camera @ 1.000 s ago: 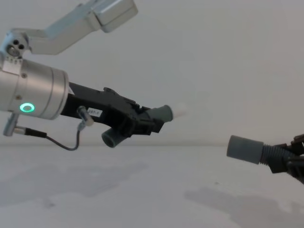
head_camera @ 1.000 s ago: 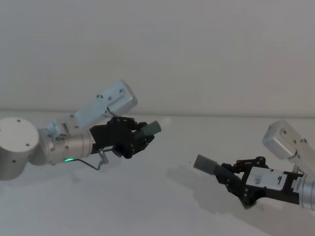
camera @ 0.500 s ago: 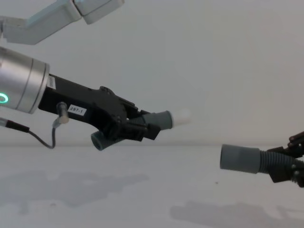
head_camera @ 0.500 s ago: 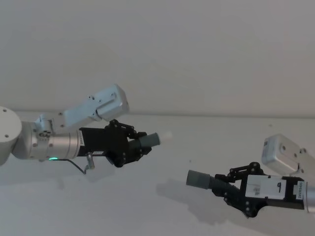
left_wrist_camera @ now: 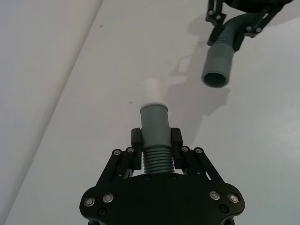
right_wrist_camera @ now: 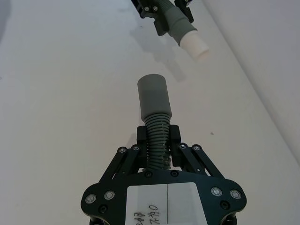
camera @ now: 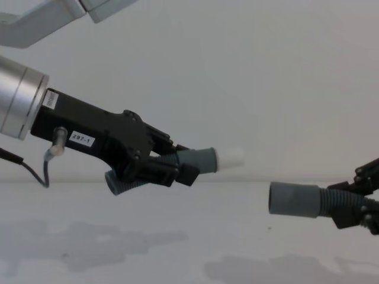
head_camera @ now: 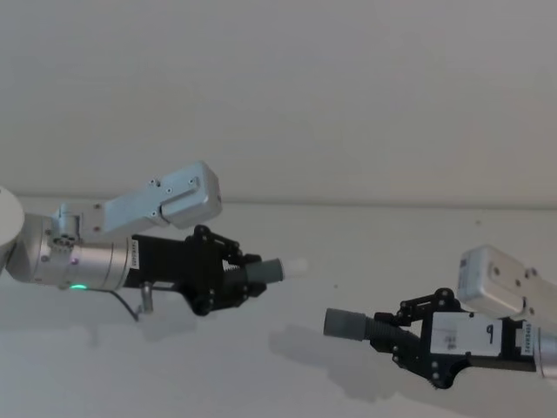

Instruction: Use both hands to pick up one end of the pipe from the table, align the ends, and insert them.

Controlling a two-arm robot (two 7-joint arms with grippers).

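Pipe in two pieces, both held up off the table (head_camera: 287, 374), one per gripper, ends facing each other across a gap.

Left gripper (head_camera: 228, 277), on the left in the head view: fingers closed around the ribbed part of the short piece (camera: 177, 163), just behind its smooth grey cuff. The pale whitish tip (camera: 231, 158) sticks out past the cuff, pointing toward the robot's right. The piece's other end pokes out below the fingers as an open grey mouth, seen from the chest view. Green light glows on the silver wrist (head_camera: 83, 261).

Right gripper (head_camera: 409, 335), lower right in the head view: fingers clamped on the ribbed section of the other piece (right_wrist_camera: 156, 129), with the wider grey sleeve (camera: 294, 199) projecting toward the robot's left. Sleeve's open mouth shows in the left wrist view.

Alignment: in the chest view the whitish tip sits higher than the sleeve and well apart from it, nearly level; not touching. Shadows of both arms lie on the white table beneath.
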